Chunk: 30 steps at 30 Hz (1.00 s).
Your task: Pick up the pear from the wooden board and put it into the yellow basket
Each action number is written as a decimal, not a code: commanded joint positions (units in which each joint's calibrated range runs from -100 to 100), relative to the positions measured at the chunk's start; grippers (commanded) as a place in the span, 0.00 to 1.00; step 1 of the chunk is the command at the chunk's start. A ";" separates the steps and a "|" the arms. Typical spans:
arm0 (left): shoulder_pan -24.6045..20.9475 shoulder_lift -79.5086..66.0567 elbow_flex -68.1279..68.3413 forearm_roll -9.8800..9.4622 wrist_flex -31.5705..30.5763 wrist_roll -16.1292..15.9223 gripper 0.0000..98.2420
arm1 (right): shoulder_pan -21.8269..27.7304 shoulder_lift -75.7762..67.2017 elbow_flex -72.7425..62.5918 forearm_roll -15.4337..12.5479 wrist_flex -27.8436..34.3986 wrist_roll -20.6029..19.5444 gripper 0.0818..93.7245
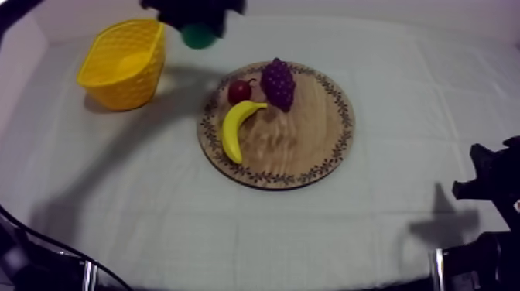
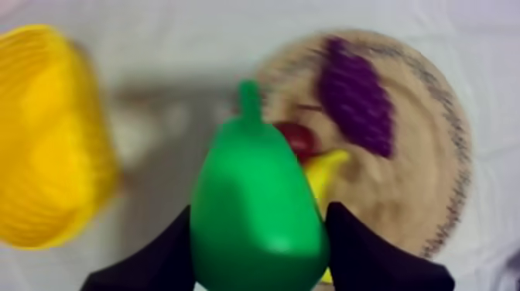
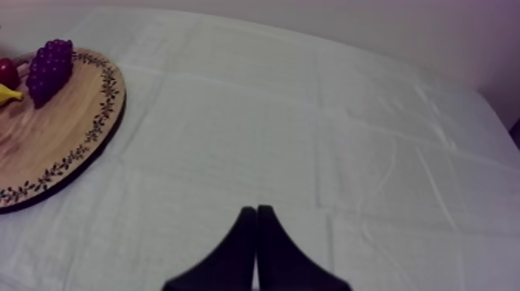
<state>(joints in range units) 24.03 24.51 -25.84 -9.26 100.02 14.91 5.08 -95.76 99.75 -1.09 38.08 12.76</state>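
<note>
Well, our left gripper (image 2: 259,261) hugs pear (image 2: 251,197) round fat middle. We think pear light, hard, slippery; middle good spot. Our right gripper (image 3: 256,232): fingers pressed together, empty.

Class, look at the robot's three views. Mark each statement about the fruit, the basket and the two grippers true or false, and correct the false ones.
1. The left gripper is shut on the pear. True.
2. The pear lies in the basket. False: it is held in the air between the yellow basket and the wooden board.
3. The banana, the grapes and the small red fruit lie on the board. True.
4. The right gripper holds the banana. False: the right gripper is shut on nothing, over bare cloth beside the board.
</note>
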 commanded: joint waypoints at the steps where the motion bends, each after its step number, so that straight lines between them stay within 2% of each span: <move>1: -4.68 -2.20 2.09 -0.79 -0.10 -0.71 0.44 | -0.02 0.01 0.03 -0.01 -0.01 0.01 0.00; 8: -11.33 0.58 3.04 -2.91 -0.10 -2.33 0.44 | -0.02 0.01 0.03 -0.01 -0.01 0.01 0.00; 15: -15.26 7.42 -1.54 -3.44 -0.17 -2.99 0.44 | -0.02 0.01 0.03 -0.01 -0.01 0.01 0.00; 21: -17.24 15.05 -6.69 -2.93 -0.32 -3.43 0.44 | -0.02 0.01 0.03 -0.01 -0.01 0.01 0.00; 30: -18.83 24.24 -7.96 -0.04 -6.68 -3.74 0.48 | -0.02 0.01 0.03 -0.01 -0.01 0.01 0.00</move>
<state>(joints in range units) 5.34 47.73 -33.81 -9.65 93.99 11.22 5.08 -95.76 99.75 -1.09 38.07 12.76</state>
